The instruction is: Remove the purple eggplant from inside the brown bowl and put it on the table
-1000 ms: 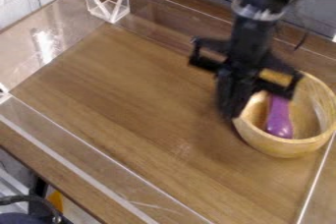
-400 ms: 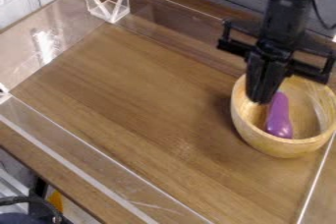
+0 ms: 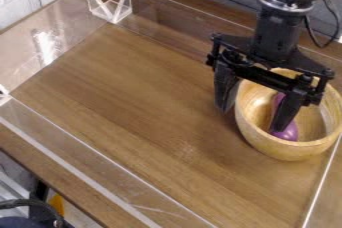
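The brown bowl (image 3: 257, 138) sits at the right side of the table (image 3: 134, 102), close to the right acrylic wall. Inside it lies the purple eggplant (image 3: 286, 130), with its upper and lower parts showing behind a finger. My gripper (image 3: 262, 113) points down over the bowl and is open wide. Its left finger (image 3: 225, 97) hangs just outside the bowl's left rim. The right finger (image 3: 299, 112) reaches into the bowl in front of the eggplant. Nothing is held between the jaws.
Clear acrylic walls (image 3: 80, 177) run along the table's edges. A small clear acrylic stand (image 3: 110, 4) sits at the back left corner. Bare wood spreads left of the bowl and in front of it.
The jaws were shut above the eggplant a moment ago and now stand wide open. The eggplant still lies in the bowl.
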Robot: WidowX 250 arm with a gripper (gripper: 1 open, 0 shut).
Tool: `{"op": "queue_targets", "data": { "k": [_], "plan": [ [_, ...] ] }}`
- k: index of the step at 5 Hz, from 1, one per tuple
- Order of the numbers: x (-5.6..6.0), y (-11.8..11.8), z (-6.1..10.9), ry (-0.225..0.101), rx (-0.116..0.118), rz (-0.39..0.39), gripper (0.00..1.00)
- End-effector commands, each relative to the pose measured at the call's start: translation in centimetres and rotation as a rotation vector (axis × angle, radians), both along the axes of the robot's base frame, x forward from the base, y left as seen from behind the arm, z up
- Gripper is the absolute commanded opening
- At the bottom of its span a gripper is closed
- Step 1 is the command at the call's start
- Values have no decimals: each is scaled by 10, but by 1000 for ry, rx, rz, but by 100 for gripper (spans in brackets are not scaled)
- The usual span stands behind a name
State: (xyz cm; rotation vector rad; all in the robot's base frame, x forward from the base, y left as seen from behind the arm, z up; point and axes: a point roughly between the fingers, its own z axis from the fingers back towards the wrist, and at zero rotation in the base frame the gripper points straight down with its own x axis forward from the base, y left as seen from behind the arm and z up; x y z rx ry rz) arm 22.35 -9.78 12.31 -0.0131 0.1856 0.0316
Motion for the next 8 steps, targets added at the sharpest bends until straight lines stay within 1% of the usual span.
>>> {"op": "queue_targets", "data": {
  "k": [1, 2, 3, 5, 7, 8],
  "plan": [
    [6, -4, 7, -38, -16, -7, 100],
    [7, -4, 3, -29, -15, -9, 100],
    [12, -7, -1, -31, -18, -20, 100],
    [31, -22, -11, -55, -30, -49, 100],
    [50, -45, -23, -77, -29, -64, 100],
    [56, -47, -29, -85, -29, -63, 100]
  ]
}}
